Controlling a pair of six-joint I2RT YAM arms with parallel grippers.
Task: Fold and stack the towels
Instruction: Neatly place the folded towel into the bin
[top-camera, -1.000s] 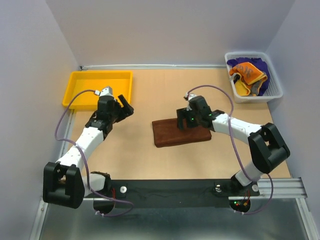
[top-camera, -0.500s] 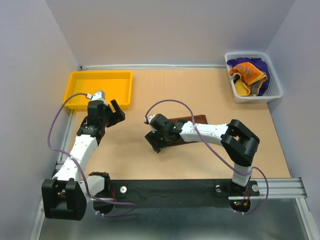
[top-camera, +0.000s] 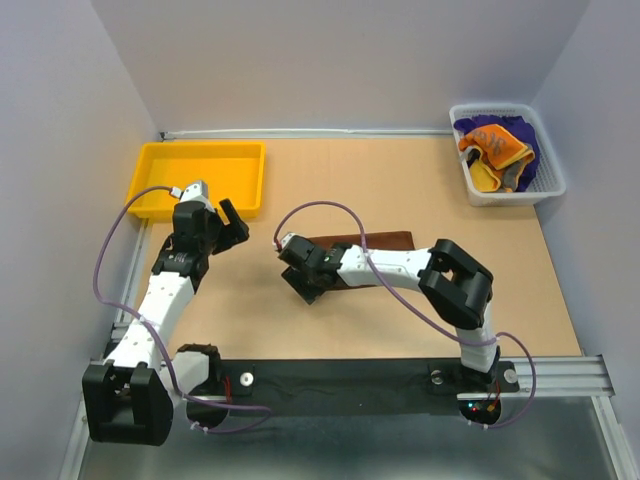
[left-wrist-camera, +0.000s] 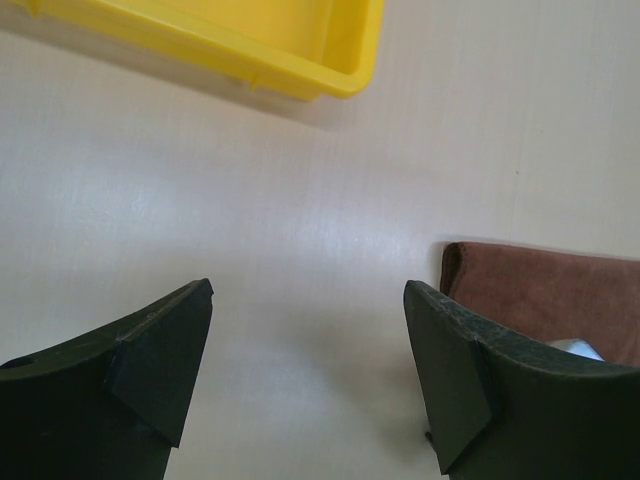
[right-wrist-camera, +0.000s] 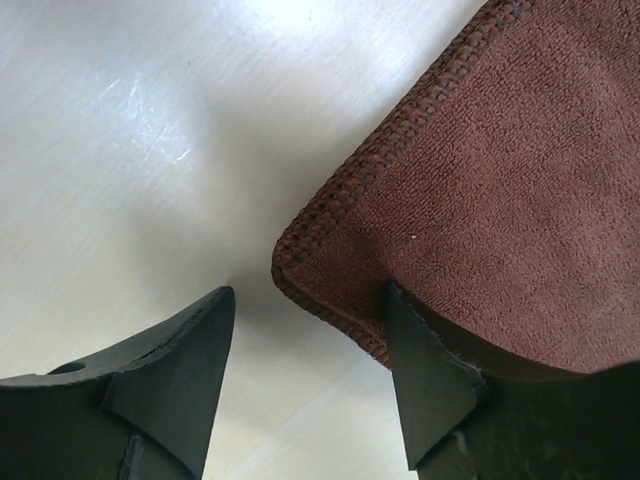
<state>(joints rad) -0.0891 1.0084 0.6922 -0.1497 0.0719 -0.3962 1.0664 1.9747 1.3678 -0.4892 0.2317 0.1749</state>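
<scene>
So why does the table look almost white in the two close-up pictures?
Right wrist view: glare bleaches the table near the top, yet the brown towel weave stays sharp. Left wrist view: a soft bright patch, and the yellow tray casts a faint shadow. Top view: even light, so the table looks tan.

Brown towel (right-wrist-camera: 500, 170) at the right gripper (right-wrist-camera: 308, 290) tips: matt terry cloth with a nubbly pile and a ribbed, stitched hem round the corner. The table (right-wrist-camera: 140, 130) beneath is smooth, pale and faintly scratched, with a soft sheen. The fingers (right-wrist-camera: 170, 370) look like matt black plastic. Ahead of the left gripper (left-wrist-camera: 308, 285), the tray (left-wrist-camera: 300, 60) is glossy yellow plastic.
</scene>
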